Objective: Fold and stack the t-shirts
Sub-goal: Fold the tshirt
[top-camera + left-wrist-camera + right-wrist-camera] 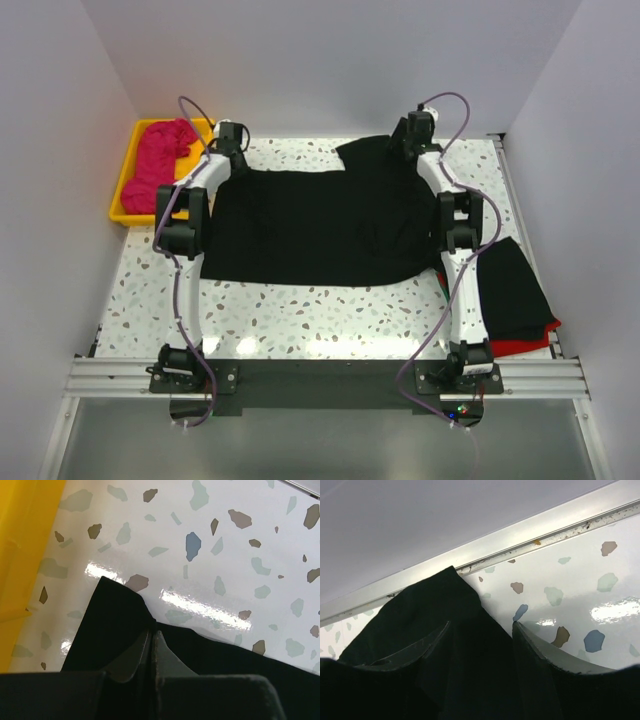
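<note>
Your large black t-shirt [320,225] lies spread mid-table [300,310]. The wrist views show the left gripper [151,630] pinched onto its corner and the right gripper [477,630] astride cloth, jaws apart. Overhead, count four shirts: add the pink shirt [160,160] in one yellow tray [122,205], and the folded black shirt [515,285] over the red shirt [535,345].

A robotics lab bench: plain white walls [330,60] box in a speckled table [300,310] whose aluminium rail [110,378] carries a left arm [190,215] and a right arm [462,230].

Red cloth t-shirt [530,343] mostly hidden under folded black t-shirt [515,290] (a thin edge showed), yellow plastic tray [20,540] and large black t-shirt [115,630] cut by left wrist view's edges.
</note>
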Motion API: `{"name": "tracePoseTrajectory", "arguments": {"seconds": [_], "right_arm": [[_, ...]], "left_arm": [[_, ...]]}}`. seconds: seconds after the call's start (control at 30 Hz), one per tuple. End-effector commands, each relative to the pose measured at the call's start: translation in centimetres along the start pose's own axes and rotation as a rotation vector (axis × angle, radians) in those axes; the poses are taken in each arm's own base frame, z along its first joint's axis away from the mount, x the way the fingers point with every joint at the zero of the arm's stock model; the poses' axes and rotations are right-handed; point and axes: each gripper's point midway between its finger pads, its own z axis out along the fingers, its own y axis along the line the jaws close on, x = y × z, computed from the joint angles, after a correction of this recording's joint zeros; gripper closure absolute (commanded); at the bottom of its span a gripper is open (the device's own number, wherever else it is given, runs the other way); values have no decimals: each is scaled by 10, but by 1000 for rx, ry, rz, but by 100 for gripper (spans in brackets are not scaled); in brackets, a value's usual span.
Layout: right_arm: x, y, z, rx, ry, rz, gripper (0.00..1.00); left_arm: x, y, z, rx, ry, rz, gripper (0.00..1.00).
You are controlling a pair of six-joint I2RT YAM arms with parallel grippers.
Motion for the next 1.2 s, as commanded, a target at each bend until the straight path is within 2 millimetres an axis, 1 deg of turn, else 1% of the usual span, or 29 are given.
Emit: {"name": "tracePoseTrajectory", "arguments": {"seconds": [0.0,0.03,0.07,0.13,0.17,0.23,0.3,0.37,0.4,0.43,0.47,0.5,0.53,0.57,0.63,0.67,0.7,0.77,0.8,0.83,0.87,0.97,1.0,1.03,1.07,1.1,1.13,1.17], "right_arm": [[17,6,8,24,-1,-9,46],[20,6,9,29,1,-16,46],[22,10,8,28,7,-24,49],[23,9,8,43,3,-26,52],[21,8,7,48,2,-24,56],[21,6,7,57,2,-25,61],[23,9,6,47,8,-25,68],[24,8,6,53,11,-21,76],[23,9,5,53,11,-21,83],[23,7,4,60,12,-20,86],[15,10,0,57,-5,-20,89],[14,10,-3,61,-8,-21,92],[8,9,-5,71,-21,-23,93],[-4,14,-11,65,-42,-29,94],[-13,13,-17,78,-59,-41,98],[-21,15,-22,81,-75,-52,99],[-35,18,-30,79,-98,-54,100],[-46,17,-38,88,-117,-61,100],[-60,18,-48,88,-138,-59,100],[-66,18,-52,93,-149,-58,100],[-76,17,-62,98,-166,-60,100],[-89,16,-74,112,-190,-67,100],[-89,13,-77,121,-189,-71,100],[-99,14,-85,121,-205,-70,100],[-104,12,-89,128,-214,-73,100],[-103,9,-91,136,-208,-72,100],[-111,8,-97,136,-220,-67,100],[-112,7,-100,138,-221,-69,100]], "left_arm": [[1,-6,-9,40,18,-7,98],[3,-6,-8,43,22,-8,98],[3,-6,-8,43,22,-7,98],[4,-6,-6,42,24,-6,98],[5,-6,-6,43,26,-6,98],[7,-6,-5,45,30,-7,98],[9,-6,-4,48,33,-8,98],[9,-7,-4,50,32,-11,98],[8,-7,-4,51,31,-12,98],[9,-7,-4,50,32,-11,99],[8,-7,-4,48,30,-12,99],[6,-7,-5,48,26,-12,99],[7,-6,-6,44,28,-13,99],[6,-6,-6,42,25,-14,100],[2,-5,-8,38,16,-20,100],[1,-5,-8,36,11,-19,100],[-3,-3,-10,29,2,-23,100],[-7,-3,-13,25,-10,-27,100],[-12,-3,-16,19,-23,-29,100],[-15,-1,-16,13,-30,-32,100],[-20,0,-19,7,-43,-36,100],[-29,2,-24,-2,-64,-43,100],[-33,5,-25,-9,-73,-49,100],[-35,4,-26,-8,-79,-52,100],[-38,4,-27,-9,-84,-56,100],[-40,6,-28,-16,-89,-58,100],[-41,7,-28,-20,-90,-57,100],[-43,8,-29,-23,-94,-61,100]]}}
